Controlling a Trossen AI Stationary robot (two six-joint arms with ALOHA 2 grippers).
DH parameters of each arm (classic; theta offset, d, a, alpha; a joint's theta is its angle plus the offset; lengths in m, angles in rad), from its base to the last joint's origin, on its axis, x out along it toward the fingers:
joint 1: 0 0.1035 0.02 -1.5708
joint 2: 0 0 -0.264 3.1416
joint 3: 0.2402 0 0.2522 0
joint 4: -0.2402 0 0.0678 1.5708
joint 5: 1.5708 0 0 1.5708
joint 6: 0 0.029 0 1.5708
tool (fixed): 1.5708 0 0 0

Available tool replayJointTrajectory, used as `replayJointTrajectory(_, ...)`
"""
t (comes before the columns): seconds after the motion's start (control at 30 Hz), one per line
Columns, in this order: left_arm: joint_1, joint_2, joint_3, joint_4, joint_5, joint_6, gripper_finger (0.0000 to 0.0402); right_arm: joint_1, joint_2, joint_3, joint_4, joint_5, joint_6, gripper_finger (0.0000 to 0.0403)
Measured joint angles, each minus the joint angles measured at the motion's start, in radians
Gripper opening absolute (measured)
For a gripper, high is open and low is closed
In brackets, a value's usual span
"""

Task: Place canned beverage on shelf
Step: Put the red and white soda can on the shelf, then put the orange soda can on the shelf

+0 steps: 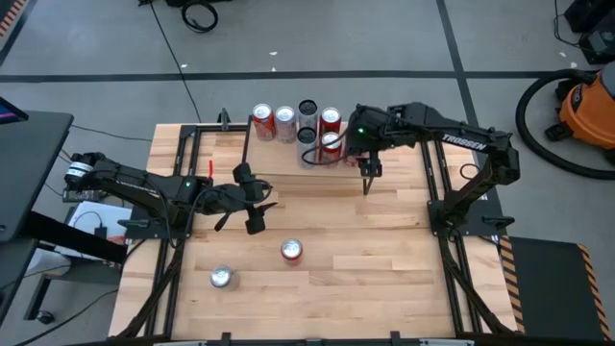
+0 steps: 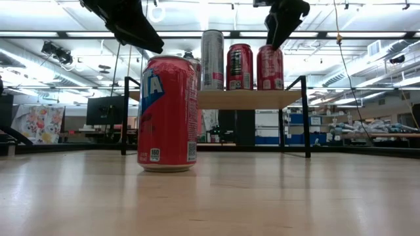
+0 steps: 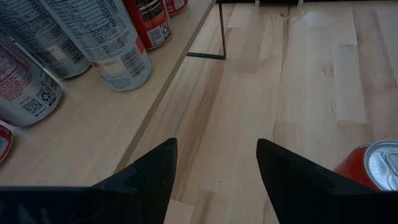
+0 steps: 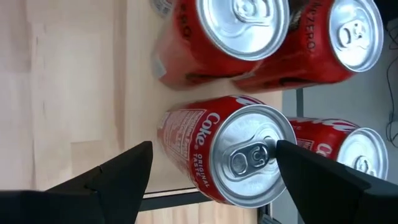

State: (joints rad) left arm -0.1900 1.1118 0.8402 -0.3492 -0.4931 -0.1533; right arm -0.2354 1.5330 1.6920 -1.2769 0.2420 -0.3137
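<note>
In the overhead view the left gripper [image 1: 252,204] hovers over the middle of the wooden tabletop [image 1: 384,259], about nine o'clock from the table's centre, its dark angular fingers holding nothing; its own wrist view shows the two tips standing apart over bare planks, though this is not as far closed as they come. Below it, toward seven o'clock, a can with a silver top [image 1: 222,278] stands upright, and a red can [image 1: 291,251] stands near six o'clock, well apart from both grippers; the low view shows this red can [image 2: 168,113] as a smooth glossy cylinder with white lettering and a barcode patch, resting on the pale, faintly reflective wood grain. At twelve o'clock sits the shelf [image 1: 279,159], a light wood plank on thin black metal legs, carrying a row of upright cans: red cans [image 1: 273,122], a taller slim silver can [image 1: 307,117] and more red ones. The right gripper [image 1: 366,173] hangs at the shelf's right end, its jaws spread wide and released; its wrist view shows a red Coke can [image 4: 227,152] with a brushed aluminium lid and pull tab between the open fingers, untouched, standing on the shelf plank. Beyond the table lie a grey floor with taped lines, black cables and an orange vacuum [image 1: 588,108]; the low view shows strip ceiling lights and workbenches.
</note>
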Motion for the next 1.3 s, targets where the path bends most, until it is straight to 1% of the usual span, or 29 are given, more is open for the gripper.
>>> replayJointTrajectory(0.17, 0.000, 0.000, 0.000, 0.000, 0.000, 0.000, 0.0231, 0.036, 0.000, 0.000, -0.013, 0.014, 0.015, 0.0348)
replayJointTrajectory(0.33, 0.000, 0.000, 0.000, 0.000, 0.000, -0.004, 0.0231, 0.072, 0.005, 0.027, -0.022, 0.114, 0.010, 0.0348)
replayJointTrajectory(0.47, 0.000, 0.000, 0.000, -0.002, 0.002, -0.012, 0.0231, 0.098, -0.002, 0.084, -0.009, 0.145, 0.012, 0.0348)
replayJointTrajectory(0.53, 0.000, 0.000, 0.000, -0.002, 0.041, -0.012, 0.0231, 0.112, -0.002, 0.109, -0.002, 0.151, 0.032, 0.0348)
replayJointTrajectory(0.57, 0.000, 0.000, 0.000, -0.001, 0.081, -0.009, 0.0231, 0.121, -0.002, 0.118, 0.002, 0.147, 0.055, 0.0348)
replayJointTrajectory(0.67, -0.005, 0.003, 0.000, 0.003, 0.225, 0.006, 0.0231, 0.156, -0.003, 0.124, 0.033, 0.067, 0.140, 0.0348)
replayJointTrajectory(0.7, -0.007, 0.008, 0.000, 0.008, 0.258, 0.006, 0.0231, 0.173, -0.002, 0.124, 0.036, 0.045, 0.169, 0.0348)
replayJointTrajectory(0.8, -0.013, 0.026, 0.000, 0.018, 0.326, -0.008, 0.0231, 0.234, -0.003, 0.104, 0.074, 0.040, 0.241, 0.0348)
replayJointTrajectory(0.97, -0.046, 0.072, -0.001, 0.019, 0.330, -0.009, 0.0231, 0.348, -0.003, 0.064, 0.079, 0.181, 0.328, 0.0348)
replayJointTrajectory(1.07, -0.055, 0.085, -0.001, 0.033, 0.331, -0.032, 0.0231, 0.412, -0.003, 0.017, 0.099, 0.191, 0.385, 0.0348)
replayJointTrajectory(1.17, -0.067, 0.086, -0.001, 0.052, 0.322, -0.065, 0.0231, 0.472, -0.003, -0.059, 0.196, 0.191, 0.408, 0.0348)
replayJointTrajectory(1.23, -0.091, 0.086, 0.000, 0.067, 0.289, -0.069, 0.0231, 0.504, -0.002, -0.114, 0.251, 0.190, 0.418, 0.0348)
replayJointTrajectory(1.3, -0.123, 0.086, 0.000, 0.074, 0.232, -0.076, 0.0231, 0.531, -0.002, -0.172, 0.335, 0.190, 0.428, 0.0348)
